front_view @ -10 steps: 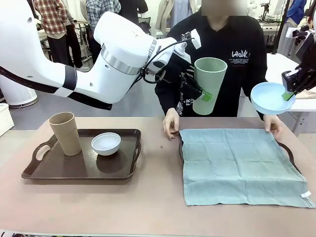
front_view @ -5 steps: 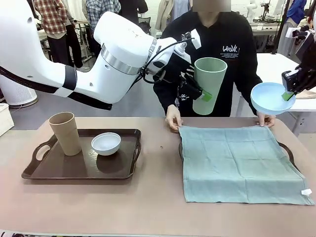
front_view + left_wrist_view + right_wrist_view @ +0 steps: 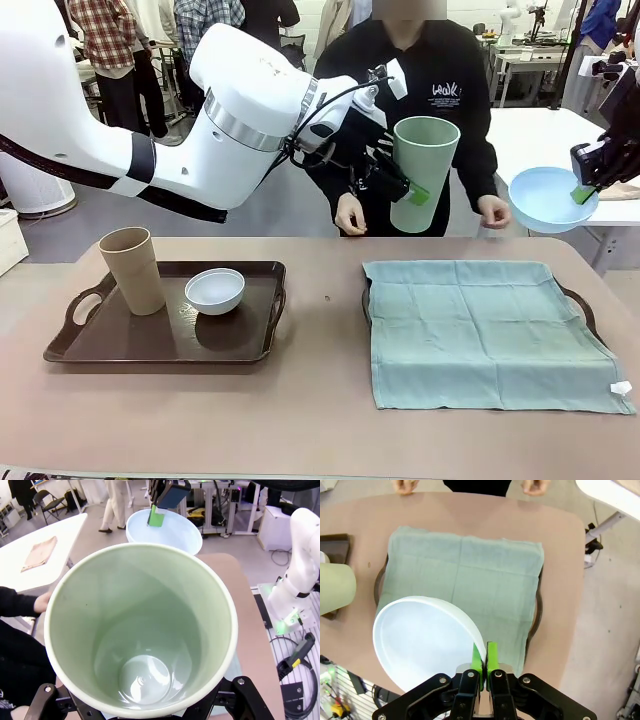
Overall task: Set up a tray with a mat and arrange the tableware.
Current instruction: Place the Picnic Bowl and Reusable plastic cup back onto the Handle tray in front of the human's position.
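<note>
Gripping pale green cup (image 3: 425, 160) with wide jaws, left tool (image 3: 412, 192); right tool (image 3: 582, 192) pinched on light blue bowl (image 3: 545, 200) rim (both aloft).

We see bright, even light from overhead; the white bowl (image 3: 214, 290) casts a soft shadow on the dark tray (image 3: 120, 342), which shows a faint sheen. Our wrist views bend at the edges, and the pale green cup (image 3: 150, 605) glints at its base.
</note>
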Controlling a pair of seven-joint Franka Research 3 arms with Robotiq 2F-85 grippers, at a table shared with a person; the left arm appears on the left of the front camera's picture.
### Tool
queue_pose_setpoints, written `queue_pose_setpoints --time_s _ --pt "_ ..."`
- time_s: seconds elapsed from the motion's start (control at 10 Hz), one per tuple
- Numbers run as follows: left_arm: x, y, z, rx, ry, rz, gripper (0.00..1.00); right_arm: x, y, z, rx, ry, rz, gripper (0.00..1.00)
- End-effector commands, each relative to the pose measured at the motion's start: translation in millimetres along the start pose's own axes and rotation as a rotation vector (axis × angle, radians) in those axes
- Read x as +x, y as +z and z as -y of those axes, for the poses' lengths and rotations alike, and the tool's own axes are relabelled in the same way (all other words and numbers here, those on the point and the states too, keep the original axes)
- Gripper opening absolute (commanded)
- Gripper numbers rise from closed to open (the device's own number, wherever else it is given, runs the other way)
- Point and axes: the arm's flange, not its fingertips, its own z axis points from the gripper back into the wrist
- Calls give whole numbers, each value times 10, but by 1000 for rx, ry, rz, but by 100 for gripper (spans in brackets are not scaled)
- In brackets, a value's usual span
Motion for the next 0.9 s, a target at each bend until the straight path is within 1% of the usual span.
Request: queue_pose_setpoints --time_s 0.0,0.1,0.2,0.3,0.4,0.5,0.6,0.7,0.8 --pt "-232 -103 -84 -27 48 -7 85 30 -236 109 -6 -15 -48 4" --pt "-499 -252 -154 -87 117 21 85 34 -513 224 16 -25 -95 4" --pt "-667 -397 -158 -188 171 120 85 19 -741 295 35 -40 -130 4" --pt "-814 -525 -162 -251 186 122 85 -3 -978 347 19 -44 -175 4" --pt "-881 -593 -180 -270 217 155 85 -23 -1138 394 25 -56 -207 4" --pt "-775 -563 -201 -232 243 100 85 -33 -1083 404 28 -94 -209 4" --pt "-891 -636 -109 -239 197 105 85 -76 -1061 350 29 -67 -198 4" --pt "-891 -636 -109 -239 197 105 85 -76 -1061 350 29 -67 -198 4" --pt "-965 -698 -146 -257 221 112 85 -85 -1222 395 31 -79 -228 4"
